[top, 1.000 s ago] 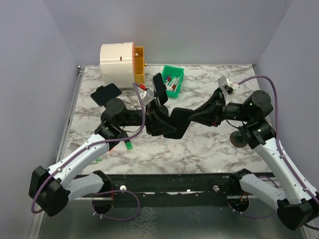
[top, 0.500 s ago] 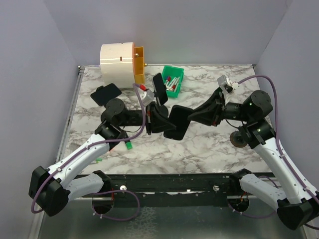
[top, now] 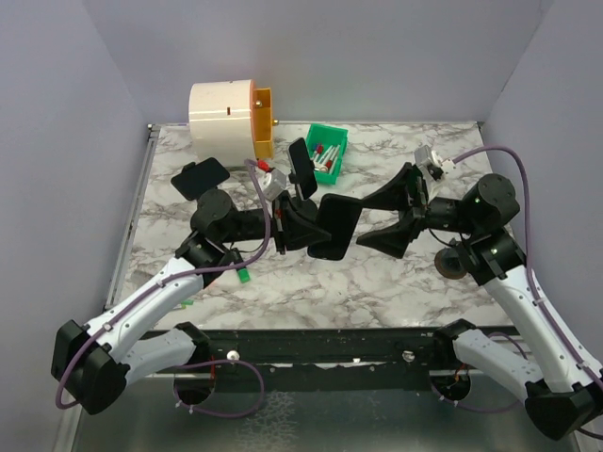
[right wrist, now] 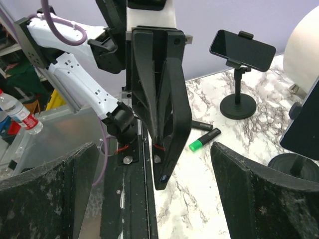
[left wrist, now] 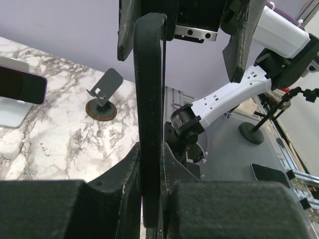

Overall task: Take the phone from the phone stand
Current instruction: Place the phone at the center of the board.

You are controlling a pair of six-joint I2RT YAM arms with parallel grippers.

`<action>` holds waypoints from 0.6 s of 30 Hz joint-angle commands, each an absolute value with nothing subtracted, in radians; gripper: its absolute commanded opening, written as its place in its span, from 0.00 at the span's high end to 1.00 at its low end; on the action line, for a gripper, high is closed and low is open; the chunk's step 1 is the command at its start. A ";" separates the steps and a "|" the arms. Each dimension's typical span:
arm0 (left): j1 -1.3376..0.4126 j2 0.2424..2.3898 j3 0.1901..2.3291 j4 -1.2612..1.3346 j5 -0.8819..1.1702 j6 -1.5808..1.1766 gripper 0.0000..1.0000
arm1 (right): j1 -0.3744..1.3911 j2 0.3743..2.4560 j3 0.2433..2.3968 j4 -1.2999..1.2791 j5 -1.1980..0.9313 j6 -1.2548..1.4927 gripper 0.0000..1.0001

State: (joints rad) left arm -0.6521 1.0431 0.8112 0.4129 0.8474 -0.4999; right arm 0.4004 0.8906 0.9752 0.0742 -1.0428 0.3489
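1. Holding the phone off the table, above its middle, in the left gripper, fingers clamped on its two faces.
2. From the left wrist, seen edge-on and upright between the pads.
3. Facing it from the right with the right gripper, fingers wide apart, just beside the phone and holding nothing.
4. Standing bare near the right edge, partly behind the right arm: the round-based phone stand.
5. Toward the far edge: a second phone, a third phone, a green bin, and a white and orange drum in the far left corner.
6. Lying left of the middle: a green marker.
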 commanded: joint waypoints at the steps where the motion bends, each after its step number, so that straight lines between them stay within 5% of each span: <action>1: -0.654 0.989 0.800 0.449 0.770 -0.474 1.00 | 0.408 0.859 1.021 -0.050 -0.949 0.310 0.00; 9: -0.654 0.821 0.699 0.347 0.629 -0.503 1.00 | 0.408 0.691 0.956 -0.237 -0.287 0.333 0.00; 18: -0.655 0.680 0.636 -0.113 0.359 -0.498 1.00 | 0.408 0.591 0.806 -0.216 0.053 0.424 0.00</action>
